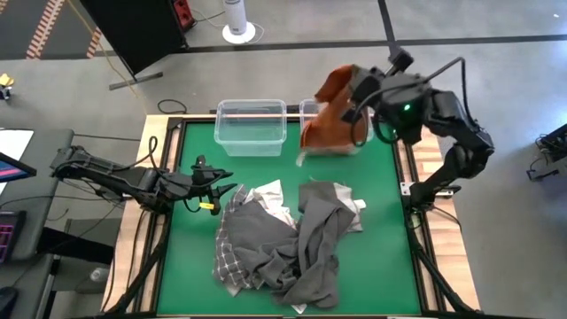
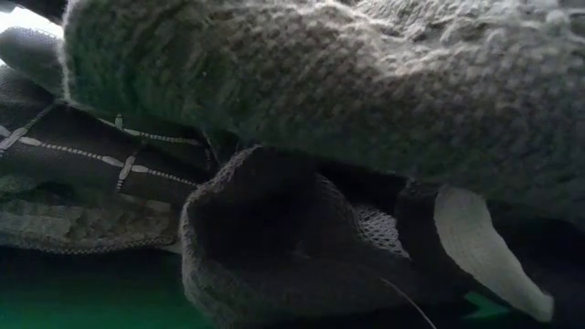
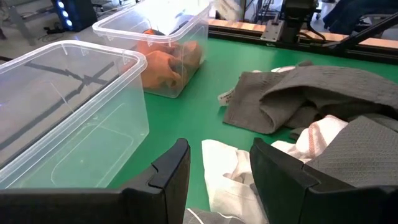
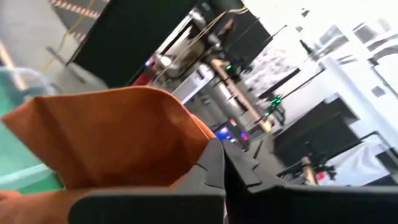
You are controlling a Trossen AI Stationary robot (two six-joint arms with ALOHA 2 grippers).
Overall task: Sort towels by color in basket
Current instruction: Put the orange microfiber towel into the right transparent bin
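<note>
Overhead, the right gripper (image 1: 354, 96) is raised above the far right part of the green table (image 1: 381, 177), fingers clenched on the orange towel (image 1: 330, 124), which hangs down over the right-hand clear bin (image 1: 309, 109). A second clear bin (image 1: 252, 127) stands just beside it, to the left. The left gripper (image 1: 215, 183) hovers well above the table at the left edge of the towel pile (image 1: 283, 244) — fingers parted, holding nothing.

At table height, grey knitted cloth (image 2: 347, 82) and a checked towel (image 2: 82, 151) fill the frame.

Left wrist: the parted fingers (image 3: 171, 174) straddle a white towel (image 3: 227, 174); orange cloth (image 3: 165, 62) shows inside the farther bin (image 3: 155, 25).

Right wrist: the closed fingers (image 4: 211, 171) pinch the orange towel's upper edge — the cloth hangs below.
</note>
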